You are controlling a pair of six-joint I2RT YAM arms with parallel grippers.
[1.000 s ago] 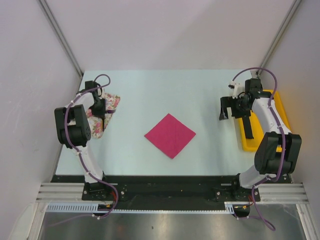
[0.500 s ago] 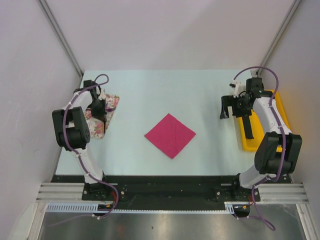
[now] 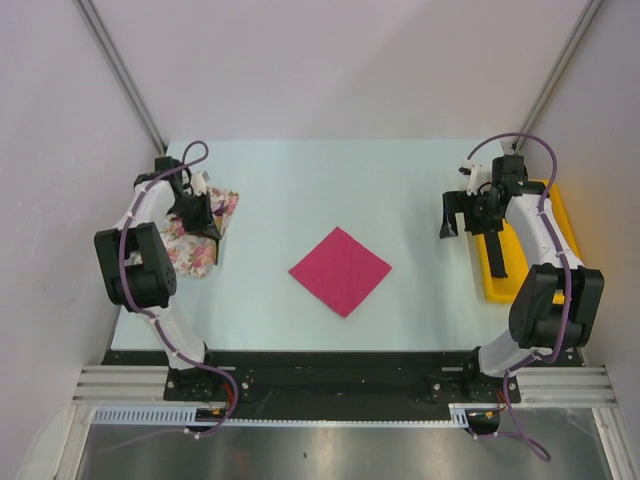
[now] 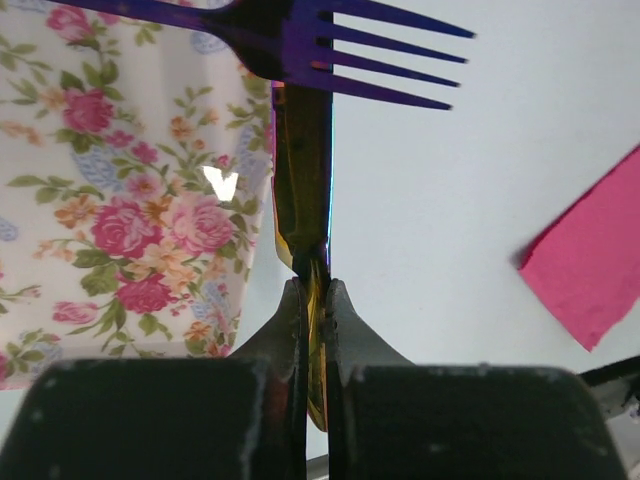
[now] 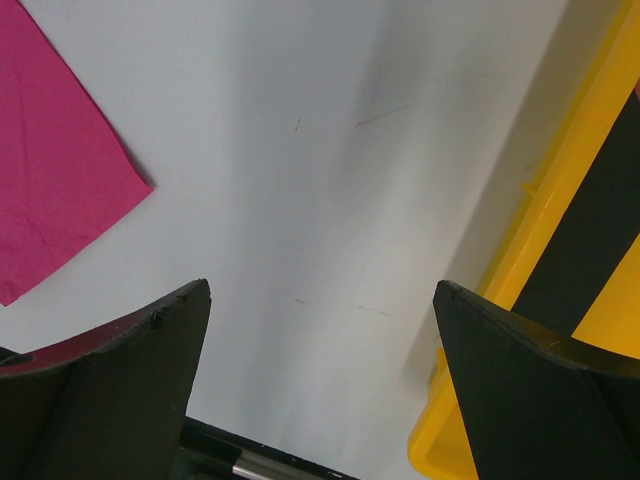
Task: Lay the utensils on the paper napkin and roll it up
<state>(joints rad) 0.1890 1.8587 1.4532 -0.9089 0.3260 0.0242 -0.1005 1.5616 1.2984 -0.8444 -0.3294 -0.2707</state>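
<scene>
Far to the left of the paper napkin we see a white cloth with a pink floral print lying on the table. The left gripper hangs over the edge of the cloth nearest the napkin. Its jaws are pinched almost together on a slim yellow-orange utensil that sticks straight out from between them. The purple fork crosses the far end of that piece with its tines pointing toward the napkin; we cannot tell whether the jaws grip it as well. The magenta napkin lies flat and bare, set like a diamond, with neither arm touching it. Well to the right of the napkin, the right gripper hovers over bare table with its jaws spread as wide as they go and nothing between them. Just beyond it, farther from the napkin, sits a yellow tray with a long black bar lying in it
</scene>
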